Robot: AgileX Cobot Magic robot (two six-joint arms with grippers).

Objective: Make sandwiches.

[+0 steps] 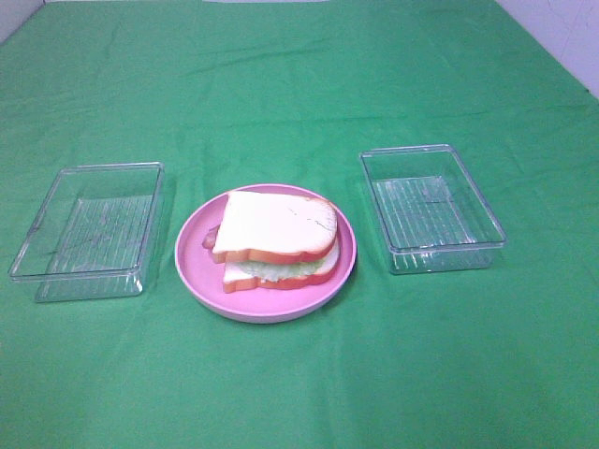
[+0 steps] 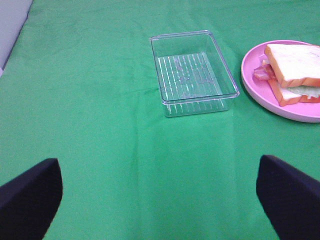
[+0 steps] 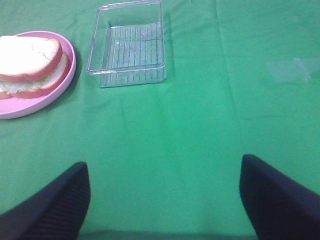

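Sitting in the middle of the high view, on a round pink plate point(image 1: 192, 267): the sandwich point(image 1: 276, 238), two white bread slices with orange-brown crust, with pale green lettuce peeking out between them and a bit of red-brown bacon sticking out at the left edge. Resting on a worktop point(image 1: 299, 84) covered with green cloth. Lying to the left of the plate, a clear ridged tray point(image 1: 89, 229), just beside it and not touching. Lying to the right, a second clear tray point(image 1: 430, 208), a little apart from the plate. Hanging over bare green cloth, the left gripper point(image 2: 160, 200) with its dark fingers point(image 2: 30, 197) spread wide, gripping nothing. Hanging over bare cloth too, the right gripper point(image 3: 162, 200) with fingers point(image 3: 272, 195) parted and nothing between them.
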